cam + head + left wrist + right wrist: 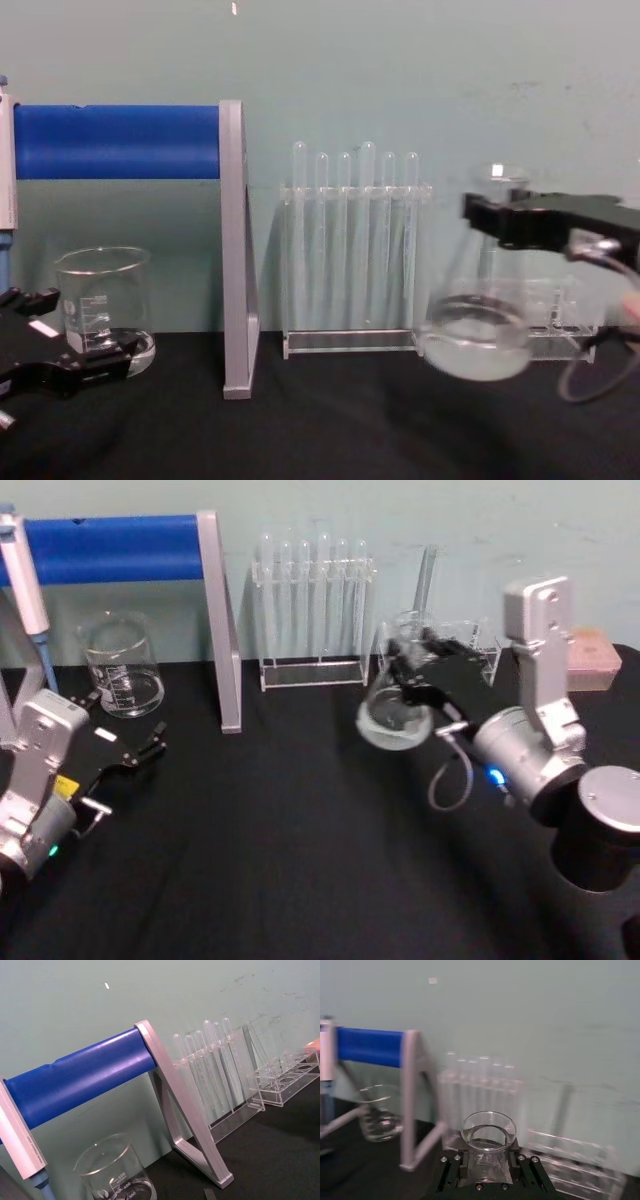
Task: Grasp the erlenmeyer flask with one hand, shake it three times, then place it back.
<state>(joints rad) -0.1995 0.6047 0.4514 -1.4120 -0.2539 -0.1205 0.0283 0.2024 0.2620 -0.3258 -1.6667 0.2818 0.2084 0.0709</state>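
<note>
The erlenmeyer flask point(393, 716) is a clear conical flask held off the black table, its base tilted, with a little clear liquid in the bottom point(478, 325). My right gripper point(413, 662) is shut on its neck just under the flared rim, and it comes in from the right in the chest view point(500, 217). In the right wrist view the flask's round mouth point(488, 1131) stands between the black jaws of the right gripper point(487, 1162). My left gripper point(150, 743) is held up off the table at the left, open and holding nothing, close to the beaker point(60, 338).
A straight-walled glass beaker point(122, 666) stands at the back left. A blue roll point(110, 548) sits on a grey metal frame point(222, 630). A rack of test tubes point(315, 610) stands at the back, with a low clear rack point(482, 648) and a pink block point(592, 660) to its right.
</note>
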